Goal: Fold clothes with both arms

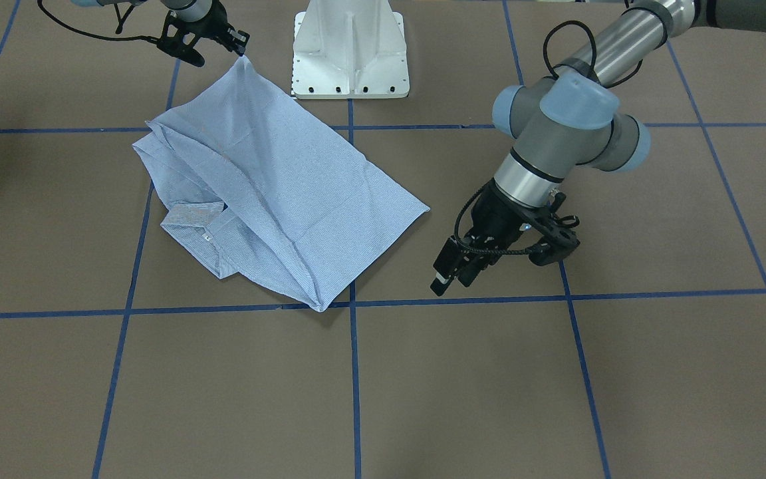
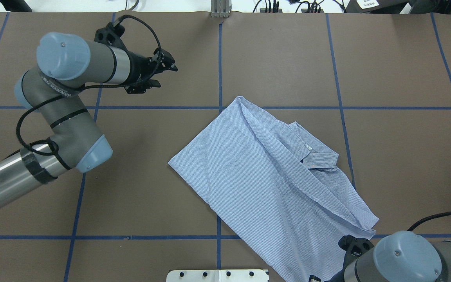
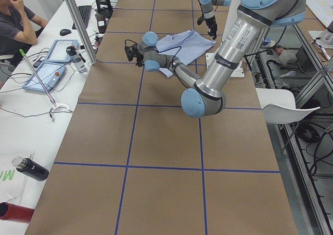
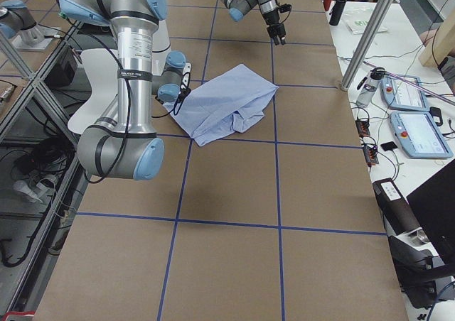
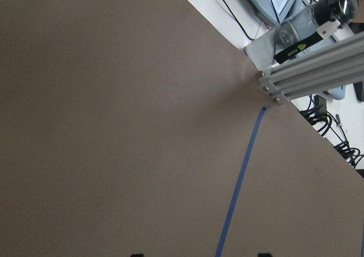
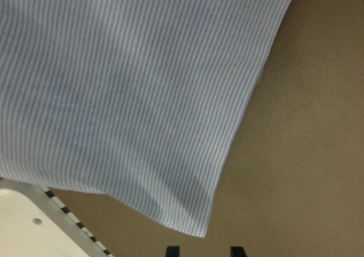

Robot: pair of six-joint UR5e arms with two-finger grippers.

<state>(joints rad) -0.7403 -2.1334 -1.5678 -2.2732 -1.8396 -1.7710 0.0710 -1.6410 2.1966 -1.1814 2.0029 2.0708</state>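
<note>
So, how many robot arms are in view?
2: the left arm, over bare table clear of the pinstriped shirt; the right arm, above the shirt's corner by the white base.

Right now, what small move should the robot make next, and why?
Probably the right gripper should ease forward and shut on the shirt corner: it is open, empty, with that corner just ahead. The left gripper is open too, off the shirt.

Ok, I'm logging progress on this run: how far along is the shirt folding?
Done: the pinstriped shirt lies folded over itself into a rough rectangle, with the collar showing at one side. In hand: nothing. The right gripper sits open by a shirt corner, and the left gripper hangs open over the table. Left: probably the crosswise folds.
</note>
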